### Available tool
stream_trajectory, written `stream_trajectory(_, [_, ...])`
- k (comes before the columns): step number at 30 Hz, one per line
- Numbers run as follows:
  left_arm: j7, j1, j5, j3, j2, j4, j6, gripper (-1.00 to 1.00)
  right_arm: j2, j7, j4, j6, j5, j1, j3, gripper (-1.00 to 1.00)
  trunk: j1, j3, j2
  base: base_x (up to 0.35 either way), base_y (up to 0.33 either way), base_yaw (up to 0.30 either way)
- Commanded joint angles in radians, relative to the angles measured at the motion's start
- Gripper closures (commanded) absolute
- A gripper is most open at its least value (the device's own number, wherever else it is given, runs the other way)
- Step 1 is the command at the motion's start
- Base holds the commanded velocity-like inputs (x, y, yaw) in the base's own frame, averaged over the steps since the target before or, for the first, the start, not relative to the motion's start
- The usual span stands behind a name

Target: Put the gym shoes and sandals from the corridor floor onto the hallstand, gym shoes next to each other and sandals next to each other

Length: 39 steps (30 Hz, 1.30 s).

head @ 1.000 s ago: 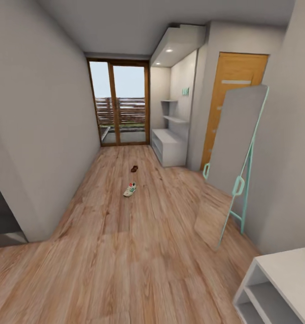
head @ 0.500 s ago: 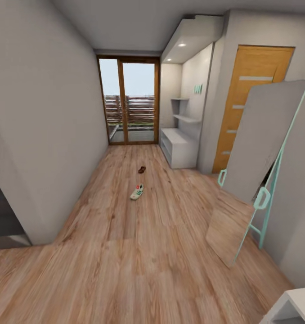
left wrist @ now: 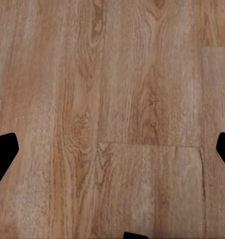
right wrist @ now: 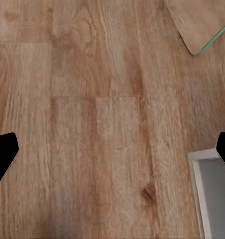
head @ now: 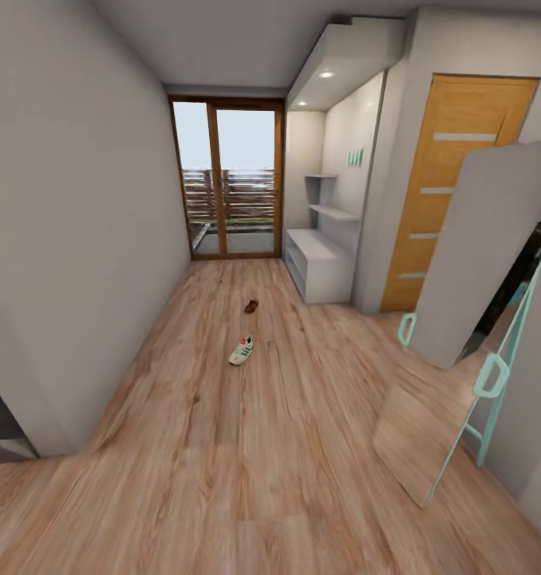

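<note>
We stand at the near end of the corridor, looking down the wooden floor (head: 246, 447) toward the glass door (head: 227, 188). One sneaker (head: 242, 350) lies on the planks well ahead of us, roughly mid-corridor, and one sandal (head: 251, 306) lies a little beyond it, nearer the door; the second sneaker and second sandal we cannot find from here. The shoe rack (head: 317, 263) sits against the right wall in the alcove, its low tabletop bare, with staggered shelves above it. A tall leaning mirror (head: 470, 319) with a teal frame stands on the right, between us and the rack. Both wrist cameras look straight down at bare planks: the left claw (left wrist: 112, 159) has its two dark fingertips (left wrist: 3, 154) at opposite edges of the picture, spread wide and released with nothing between them, and the right claw (right wrist: 112, 159) is the same, hanging over the floor near a white cabinet corner (right wrist: 209, 194). The step in hand, as we judge it, is the drive to the shoes. To do it well we should roll straight down the middle, stay clear of the mirror's feet, and stop short of the sneaker so it lies within an arm's reach rather than under the base.
</note>
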Motion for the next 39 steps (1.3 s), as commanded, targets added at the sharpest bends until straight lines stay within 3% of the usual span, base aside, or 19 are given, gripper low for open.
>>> stream_trajectory(1, [-0.001,-0.001,0.006,0.0,0.0,0.001,-0.003,-1.0,0.0,-0.005,0.0,-0.002,0.007,-0.001,0.0,-1.0,0.001,-0.001,0.0,0.339,0.0,0.016])
stream_trajectory(14, [-0.001,-0.001,0.006,0.0,0.0,0.0,-0.004,-1.0,0.0,-0.008,0.0,-0.004,0.007,0.0,0.0,-1.0,0.001,-0.008,0.0,0.339,0.0,0.172])
stream_trajectory(39, [-0.001,-0.001,0.007,0.001,0.0,0.0,-0.004,-1.0,0.0,-0.008,0.003,-0.003,0.007,0.0,0.002,-1.0,0.001,-0.009,0.0,0.339,0.0,0.007])
